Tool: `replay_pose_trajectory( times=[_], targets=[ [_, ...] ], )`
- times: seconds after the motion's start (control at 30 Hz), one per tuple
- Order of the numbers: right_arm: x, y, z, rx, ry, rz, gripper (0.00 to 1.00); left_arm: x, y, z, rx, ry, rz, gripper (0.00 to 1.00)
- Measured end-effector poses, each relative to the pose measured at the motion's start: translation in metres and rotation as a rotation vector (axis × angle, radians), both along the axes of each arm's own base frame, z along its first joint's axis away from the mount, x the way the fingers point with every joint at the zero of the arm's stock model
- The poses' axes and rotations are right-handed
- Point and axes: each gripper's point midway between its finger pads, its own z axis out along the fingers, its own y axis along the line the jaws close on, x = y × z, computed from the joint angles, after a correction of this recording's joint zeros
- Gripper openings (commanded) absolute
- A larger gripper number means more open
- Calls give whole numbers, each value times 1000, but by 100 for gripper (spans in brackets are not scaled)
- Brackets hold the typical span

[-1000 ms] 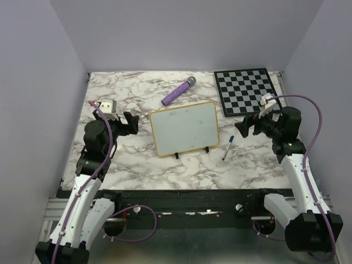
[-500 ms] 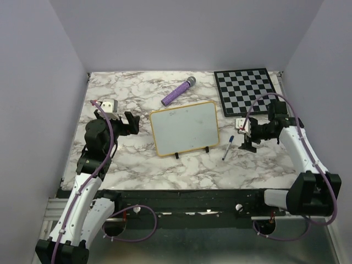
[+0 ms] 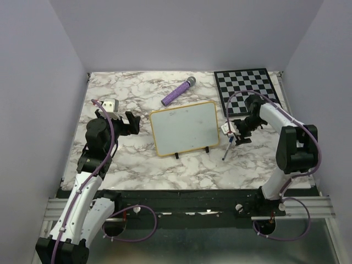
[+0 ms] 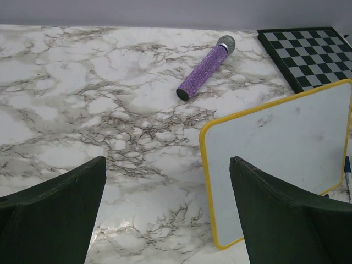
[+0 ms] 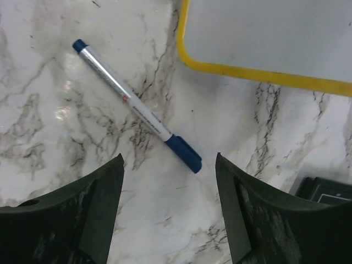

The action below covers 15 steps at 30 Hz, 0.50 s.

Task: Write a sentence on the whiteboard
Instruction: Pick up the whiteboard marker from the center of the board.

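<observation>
Right end effector [image 5: 169, 217] spread above a slim blue-capped marker [image 5: 132, 104] on glossy marbled counter [image 5: 44, 110]; left end effector [image 4: 168, 214] likewise spread.

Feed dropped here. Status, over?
Left gripper open, empty. Right gripper open over the marker beside the whiteboard. No sentence written yet. Nothing blocking the marker.

Overhead and wrist views sharing whiteboard [image 3: 185, 128]

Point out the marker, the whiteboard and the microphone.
marker [image 5: 135, 103]: right wrist view, middle of its white barrel.
whiteboard [image 3: 185, 127]: top external view, centre of white face.
microphone [image 4: 202, 71]: left wrist view, purple handle.
</observation>
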Motion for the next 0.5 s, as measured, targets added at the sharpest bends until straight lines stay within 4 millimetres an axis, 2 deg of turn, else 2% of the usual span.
replay_pose_trajectory(
  times=[0.1,0.23,0.4,0.5],
  targets=[
    [13,4,-6,-26,-22,36,70,1,0,-1,1,4,0,99],
    [24,0,-18,-75,-15,55,65,1,-1,-2,1,5,-3,99],
    [26,-8,-33,-121,8,62,59,1,-1,-2,1,6,-6,99],
    [27,-8,-36,-135,0,70,51,0,-2,-2,0,7,-9,99]
  ],
)
